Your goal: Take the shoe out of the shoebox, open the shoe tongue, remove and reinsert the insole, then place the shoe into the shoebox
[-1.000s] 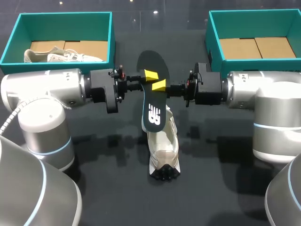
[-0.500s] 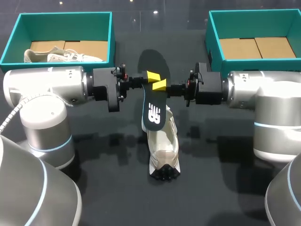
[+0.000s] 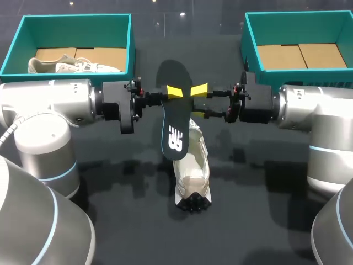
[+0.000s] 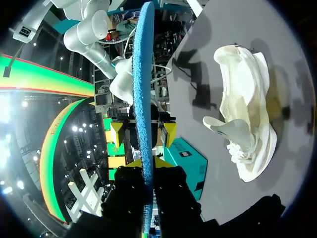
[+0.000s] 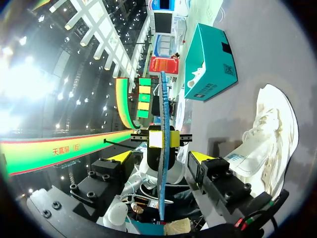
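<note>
The shoe [image 3: 192,165] lay on the desk [image 3: 248,221] at 6 o'clock. Above it my left pincer [image 3: 174,92] kept the insole [image 3: 175,118] clamped. My right pincer [image 3: 197,102] had let go and backed toward 3 o'clock, fingers apart, so reinsertion came next, I judged. The insole ran 6 to 12, toe at 12.

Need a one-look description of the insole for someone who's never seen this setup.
On the dark table, find the pale shoe lying alone in the middle. Just above it, the left claw holds the insole in the air. It is the only flat, black, foot-shaped sheet, with a white logo at the end nearest the shoe.
</note>
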Robot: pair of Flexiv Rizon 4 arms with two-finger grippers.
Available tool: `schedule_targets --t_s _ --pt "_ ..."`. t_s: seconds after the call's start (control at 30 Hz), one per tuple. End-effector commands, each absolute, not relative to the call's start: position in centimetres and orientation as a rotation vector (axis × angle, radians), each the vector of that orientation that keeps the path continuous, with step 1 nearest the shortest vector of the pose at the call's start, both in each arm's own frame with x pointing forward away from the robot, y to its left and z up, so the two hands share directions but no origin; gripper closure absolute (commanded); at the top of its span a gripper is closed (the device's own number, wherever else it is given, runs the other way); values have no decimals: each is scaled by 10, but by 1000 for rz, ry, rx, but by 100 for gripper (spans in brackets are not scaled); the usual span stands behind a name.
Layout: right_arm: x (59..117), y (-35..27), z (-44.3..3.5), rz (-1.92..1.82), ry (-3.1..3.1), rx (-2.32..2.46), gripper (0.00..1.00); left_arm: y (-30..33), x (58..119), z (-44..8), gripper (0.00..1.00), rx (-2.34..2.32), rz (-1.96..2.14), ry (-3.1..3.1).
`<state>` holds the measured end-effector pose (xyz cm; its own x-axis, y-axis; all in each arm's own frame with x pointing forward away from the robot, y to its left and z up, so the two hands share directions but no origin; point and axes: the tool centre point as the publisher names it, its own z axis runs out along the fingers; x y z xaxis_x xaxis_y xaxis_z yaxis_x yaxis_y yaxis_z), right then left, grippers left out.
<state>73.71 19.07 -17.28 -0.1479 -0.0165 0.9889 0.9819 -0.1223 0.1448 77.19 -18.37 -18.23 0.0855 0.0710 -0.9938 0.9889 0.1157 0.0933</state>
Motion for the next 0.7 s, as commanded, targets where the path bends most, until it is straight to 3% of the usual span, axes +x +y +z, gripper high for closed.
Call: schedule_targets --t_s 0.03,0.5,0.7 --pt "725 154 -171 -1459 -1285 -1110 0 -161 756 -176 100 1215 -1061 1256" --pt "726 143 -175 -1466 -1313 -1098 0 -148 717 -178 100 1199 -1243 1379" --pt "711 134 -166 -1448 -1728 -817 0 -153 698 -177 100 1218 -1426 1412"
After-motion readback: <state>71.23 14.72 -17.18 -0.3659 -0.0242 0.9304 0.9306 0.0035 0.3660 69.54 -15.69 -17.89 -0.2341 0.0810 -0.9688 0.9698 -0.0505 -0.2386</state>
